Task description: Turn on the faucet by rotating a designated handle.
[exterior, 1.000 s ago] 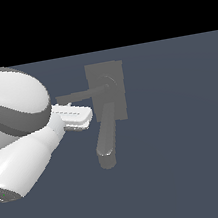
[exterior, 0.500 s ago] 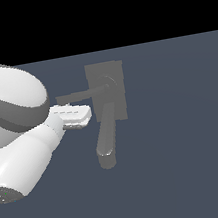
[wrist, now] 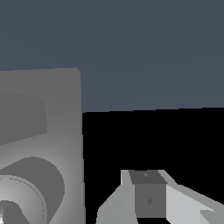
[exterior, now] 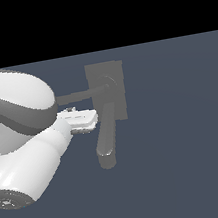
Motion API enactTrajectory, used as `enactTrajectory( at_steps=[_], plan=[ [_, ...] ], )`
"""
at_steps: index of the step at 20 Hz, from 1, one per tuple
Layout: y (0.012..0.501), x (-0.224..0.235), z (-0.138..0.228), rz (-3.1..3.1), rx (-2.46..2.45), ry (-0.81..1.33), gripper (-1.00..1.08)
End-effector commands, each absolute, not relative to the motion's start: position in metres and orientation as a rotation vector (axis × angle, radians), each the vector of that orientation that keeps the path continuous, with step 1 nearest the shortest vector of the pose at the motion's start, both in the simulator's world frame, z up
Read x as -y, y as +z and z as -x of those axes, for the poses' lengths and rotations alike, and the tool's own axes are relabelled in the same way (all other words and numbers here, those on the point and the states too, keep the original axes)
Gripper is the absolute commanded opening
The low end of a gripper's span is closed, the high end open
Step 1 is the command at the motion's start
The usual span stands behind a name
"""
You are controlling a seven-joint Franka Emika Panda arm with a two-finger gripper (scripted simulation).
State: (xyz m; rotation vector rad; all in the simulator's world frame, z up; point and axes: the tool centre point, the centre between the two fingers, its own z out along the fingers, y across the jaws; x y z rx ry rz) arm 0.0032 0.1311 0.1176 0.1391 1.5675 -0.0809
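The dull grey faucet [exterior: 112,75] has a flat back plate, a round hub [exterior: 109,82] and a thick spout [exterior: 107,139] pointing down toward the camera. The handle [exterior: 78,95], a thin straight bar, runs from the hub toward the exterior view's left. My gripper [exterior: 88,119] shows only as a white hand just below the handle and beside the spout. Its fingers are hidden there, and contact cannot be judged. In the wrist view one finger [wrist: 148,197] shows beside the back plate [wrist: 48,131] and hub [wrist: 26,192]. The other finger is not visible.
My bulky white arm [exterior: 20,142] fills the exterior view's left and hides the handle's outer end. The faucet stands on a plain dark blue-grey floor [exterior: 188,142].
The white hand has shifted slightly lower and toward the spout. The handle and spout look unchanged.
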Motion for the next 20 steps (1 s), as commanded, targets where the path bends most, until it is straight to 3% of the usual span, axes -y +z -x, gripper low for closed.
enactTrajectory(
  at_steps=[1, 8, 20],
  plan=[
    [0.118, -0.131, -0.003, -0.125, -1.569, -0.083, -1.00],
    [0.120, -0.133, -0.003, -0.118, -1.567, -0.082, -1.00],
    [0.171, -0.137, -0.004, -0.118, -1.567, -0.082, -1.00]
  ],
)
